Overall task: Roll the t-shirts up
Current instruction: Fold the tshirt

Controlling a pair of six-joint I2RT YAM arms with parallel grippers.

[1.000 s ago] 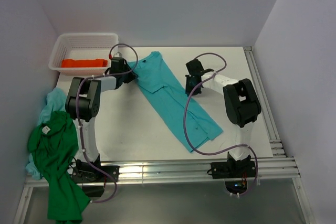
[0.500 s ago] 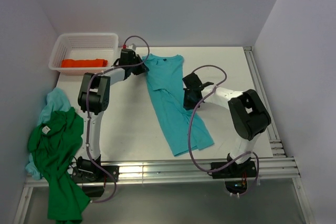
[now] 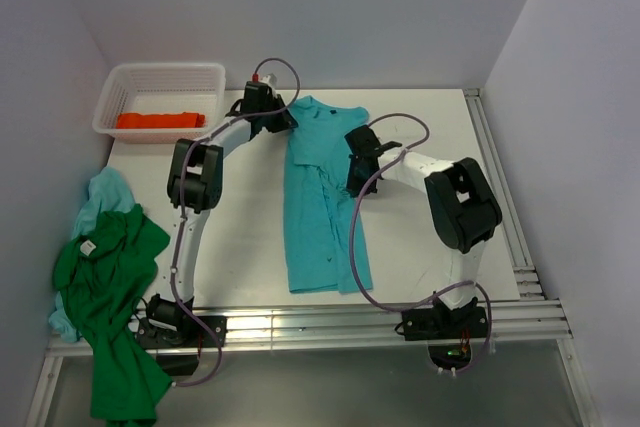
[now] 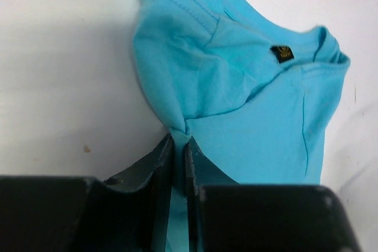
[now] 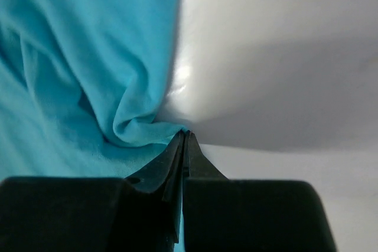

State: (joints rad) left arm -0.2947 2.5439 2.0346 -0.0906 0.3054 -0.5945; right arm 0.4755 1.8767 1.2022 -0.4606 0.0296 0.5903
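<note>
— What's the left gripper (image 4: 179, 140) got?

— A pinch of the teal shirt (image 3: 318, 197), up at the shoulder beside the collar. The jaws are drawn narrow with cloth caught between them. The right gripper (image 5: 184, 137) is closed right down too, and a fold from the shirt's other side bunches at its tips, so I'd say both are holding it.

— And the shirt itself?

— It's stretched long down the middle of the table (image 3: 240, 237), collar at the far end, hem towards the arm bases. It's mostly flat, with creases between the two grips. No roll in it yet.

— So how far along are they?

— Early, I reckon. The orange shirt (image 3: 158, 120) lies in the basket (image 3: 160, 72) as a tight strip, which looks like a finished roll, though from here I can't be sure. The green shirt (image 3: 105, 287) is heaped at the left edge, spilling towards the front, and the other teal shirt (image 3: 103, 192) pokes out from under it — neither touched.

— One done, then?

— One done at best, one laid out for rolling, two waiting.
</note>
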